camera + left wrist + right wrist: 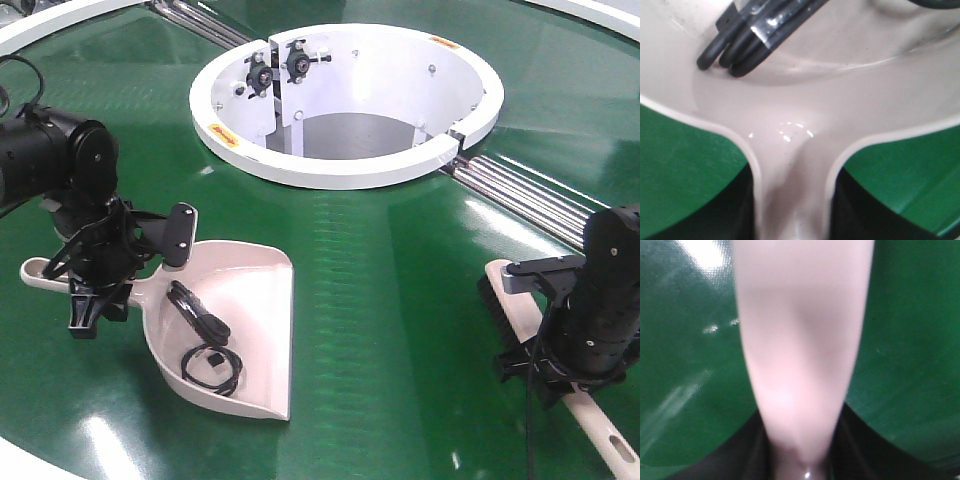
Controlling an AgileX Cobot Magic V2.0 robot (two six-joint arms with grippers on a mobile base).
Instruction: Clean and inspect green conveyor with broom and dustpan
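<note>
The pale dustpan (pixel 240 300) lies on the green conveyor (pixel 390 300) at the left, mouth towards the right. Inside it are a bundled black cable (pixel 198 312) and a small coiled black wire (pixel 215 365). My left gripper (pixel 100 290) is shut on the dustpan's handle; in the left wrist view that handle (pixel 792 200) runs between the dark fingers (pixel 740 215). At the right, the broom (pixel 598 432) lies on the belt with its black bristles (pixel 496 300) pointing left. My right gripper (pixel 560 375) is shut on its handle (pixel 800 365).
A big white ring-shaped opening (pixel 340 170) sits in the belt beyond both tools. Steel rollers (pixel 530 200) run from the ring towards the right edge, close behind the right arm. A white rim (pixel 40 455) bounds the belt at the near left.
</note>
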